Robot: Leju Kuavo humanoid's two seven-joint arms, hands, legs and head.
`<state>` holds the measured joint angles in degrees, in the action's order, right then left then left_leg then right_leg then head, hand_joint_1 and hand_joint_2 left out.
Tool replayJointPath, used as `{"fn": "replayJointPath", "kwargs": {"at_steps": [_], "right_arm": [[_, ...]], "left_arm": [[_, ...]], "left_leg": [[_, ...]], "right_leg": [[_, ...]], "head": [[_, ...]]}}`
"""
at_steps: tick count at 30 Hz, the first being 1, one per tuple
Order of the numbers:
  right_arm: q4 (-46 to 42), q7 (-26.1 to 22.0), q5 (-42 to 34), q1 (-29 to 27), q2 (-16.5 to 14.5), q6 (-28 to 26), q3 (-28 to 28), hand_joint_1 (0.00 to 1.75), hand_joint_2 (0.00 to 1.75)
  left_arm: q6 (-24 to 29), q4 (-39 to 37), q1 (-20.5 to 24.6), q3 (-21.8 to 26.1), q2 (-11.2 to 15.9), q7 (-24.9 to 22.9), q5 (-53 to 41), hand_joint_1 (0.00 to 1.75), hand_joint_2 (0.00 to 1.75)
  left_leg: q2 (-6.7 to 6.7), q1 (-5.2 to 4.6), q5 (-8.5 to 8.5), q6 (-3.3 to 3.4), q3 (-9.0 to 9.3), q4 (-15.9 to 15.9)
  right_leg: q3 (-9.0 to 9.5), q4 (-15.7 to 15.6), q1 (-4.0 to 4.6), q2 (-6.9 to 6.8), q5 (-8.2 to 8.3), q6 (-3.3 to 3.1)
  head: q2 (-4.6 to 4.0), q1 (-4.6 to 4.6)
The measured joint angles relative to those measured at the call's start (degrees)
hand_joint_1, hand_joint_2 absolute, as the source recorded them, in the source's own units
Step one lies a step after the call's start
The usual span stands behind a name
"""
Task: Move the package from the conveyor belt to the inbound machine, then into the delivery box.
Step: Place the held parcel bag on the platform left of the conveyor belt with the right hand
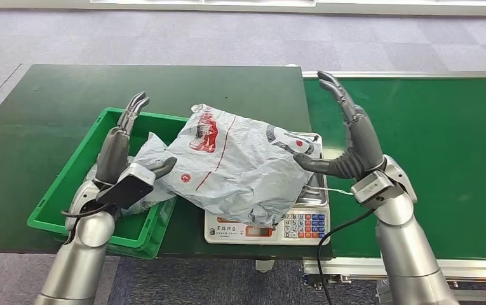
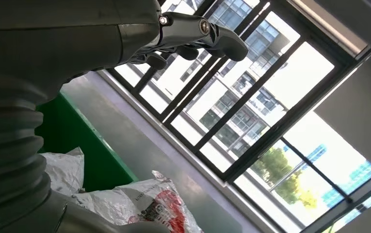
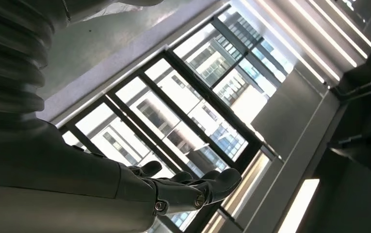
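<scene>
In the head view I am seeing the grey package lying across the scale with one end hanging over the rim of the green box, while my left hand is standing beside it over the box with straight, closely held fingers, and my right hand is also open, its thumb touching the bag near the green belt. In the left wrist view the package is lying just under the hand, whose fingers are holding nothing, with windows behind. In the right wrist view the fingers are spreading freely, gripping nothing.
</scene>
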<state>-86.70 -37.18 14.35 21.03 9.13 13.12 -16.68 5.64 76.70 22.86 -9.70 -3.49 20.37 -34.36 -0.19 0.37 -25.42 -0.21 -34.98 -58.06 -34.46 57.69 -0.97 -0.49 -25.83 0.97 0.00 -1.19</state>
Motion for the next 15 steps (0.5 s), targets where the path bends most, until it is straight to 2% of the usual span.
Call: {"fn": "replayJointPath", "kwargs": {"at_steps": [2, 5, 8, 10, 14, 15], "right_arm": [[-2.1, 0.0, -1.6, -2.7, -0.5, -0.8, 2.9, 0.0, 1.75], [-4.5, -0.6, -3.2, -7.1, -2.3, -2.8, 7.5, 0.0, 1.75], [-5.6, -1.8, -4.3, -10.8, -4.3, -4.1, 10.7, 0.0, 1.75], [-6.0, -2.4, -4.4, -12.3, -5.3, -4.5, 12.1, 0.0, 1.75], [-7.7, -2.2, -3.0, -14.4, -7.2, -5.0, 13.8, 0.0, 1.75], [-8.3, -1.8, -2.6, -14.8, -7.7, -5.1, 14.1, 0.0, 1.75]], "left_arm": [[-1.7, -3.8, 3.8, -1.8, -0.1, -2.5, -3.5, 0.0, 1.75], [-7.2, -11.5, 9.6, -4.9, -0.2, -5.0, -8.4, 0.0, 1.75], [-12.5, -19.4, 13.3, -8.9, -0.5, -3.7, -12.2, 0.0, 1.75], [-13.3, -23.9, 14.6, -11.0, -1.1, -3.0, -13.7, 0.03, 1.75], [-13.1, -33.3, 17.9, -14.4, -3.8, -3.2, -16.5, 1.71, 1.75], [-13.0, -35.7, 18.8, -15.5, -4.7, -3.6, -17.2, 1.75, 1.75]], "left_leg": [[-0.1, 0.01, 0.01, 0.0, -0.01, 0.0], [-0.05, 0.0, 0.0, 0.0, -0.01, 0.0], [0.08, -0.03, -0.01, 0.0, 0.0, 0.0], [0.16, -0.05, -0.02, 0.0, -0.01, 0.0], [0.11, -0.05, -0.03, 0.0, -0.02, 0.0], [0.08, -0.06, -0.03, 0.0, -0.02, 0.0]], "right_leg": [[0.04, 0.0, 0.0, -0.11, -0.01, -0.01], [0.05, 0.0, -0.01, -0.06, -0.01, -0.01], [0.0, 0.0, -0.05, 0.06, 0.0, 0.0], [-0.04, 0.0, -0.06, 0.14, 0.01, 0.01], [-0.02, 0.0, -0.05, 0.12, 0.0, 0.01], [0.0, 0.0, -0.06, 0.08, -0.01, 0.02]], "head": [[0.0, 0.01], [0.0, 0.01], [0.0, 0.01], [0.0, 0.01], [0.0, 0.01], [0.0, 0.01]]}}
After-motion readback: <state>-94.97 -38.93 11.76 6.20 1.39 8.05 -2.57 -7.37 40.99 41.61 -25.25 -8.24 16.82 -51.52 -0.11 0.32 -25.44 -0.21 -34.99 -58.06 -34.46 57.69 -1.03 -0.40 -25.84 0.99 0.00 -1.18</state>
